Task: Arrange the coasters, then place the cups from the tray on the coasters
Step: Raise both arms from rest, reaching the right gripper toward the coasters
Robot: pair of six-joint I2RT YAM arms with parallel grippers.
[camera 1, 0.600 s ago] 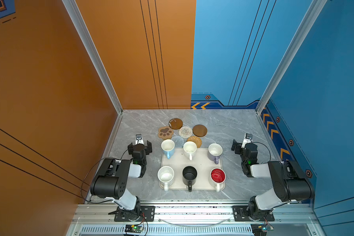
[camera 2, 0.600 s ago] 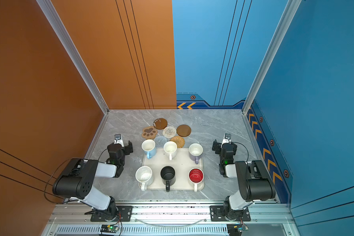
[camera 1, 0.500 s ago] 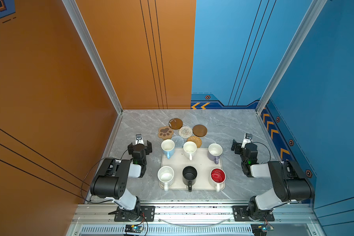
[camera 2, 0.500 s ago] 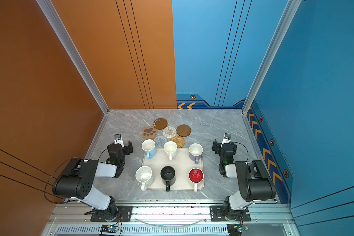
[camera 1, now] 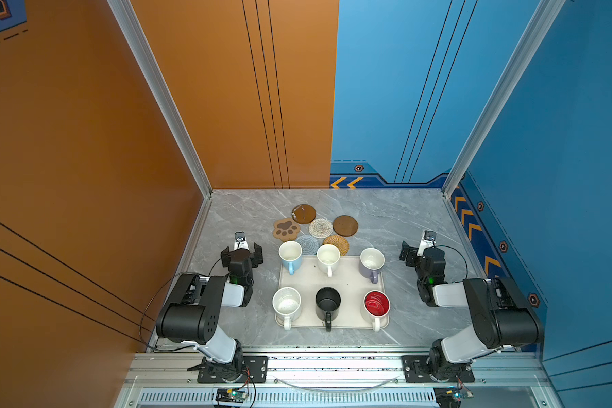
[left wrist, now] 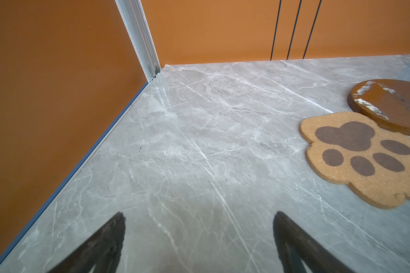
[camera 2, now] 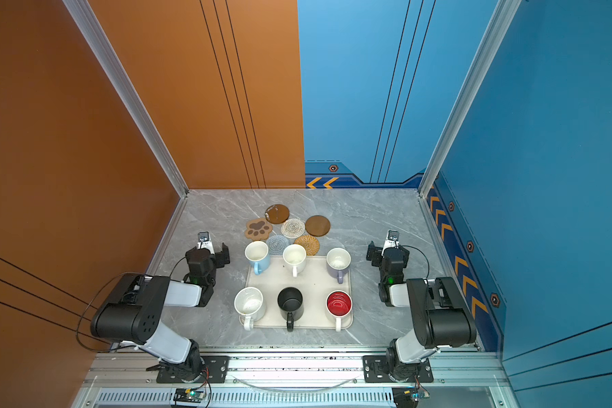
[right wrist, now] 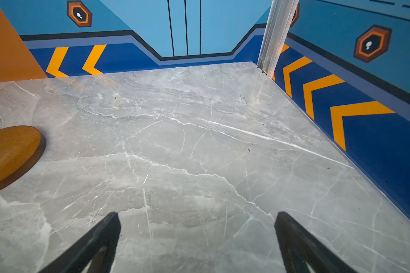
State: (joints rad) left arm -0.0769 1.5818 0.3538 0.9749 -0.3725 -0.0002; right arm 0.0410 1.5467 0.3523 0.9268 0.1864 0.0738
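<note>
Several cups stand on the cream tray (camera 1: 348, 279): light blue (camera 1: 290, 255), cream-white (camera 1: 328, 257) and lavender (camera 1: 371, 261) at the back, speckled white (camera 1: 287, 303), black (camera 1: 328, 302) and red-inside (camera 1: 377, 305) in front. Behind the tray the coasters lie clustered: two brown discs (camera 1: 304, 213) (camera 1: 345, 225), a paw (camera 1: 286, 229), woven white (camera 1: 321, 228), grey-blue (camera 1: 308, 243) and golden rattan (camera 1: 337, 243). My left gripper (camera 1: 241, 252) (left wrist: 199, 217) rests open and empty left of the tray, near the paw coaster (left wrist: 365, 160). On the tray's right my right gripper (camera 1: 423, 252) (right wrist: 197, 217) is open too, holding nothing.
The grey marble table (camera 1: 403, 219) is walled in by an orange panel (camera 1: 85, 159) on the left and a blue one on the right, with the back half orange, half blue. Both arm bases sit on the rail at the front edge. The grey-blue and rattan coasters are partly hidden behind the back cups.
</note>
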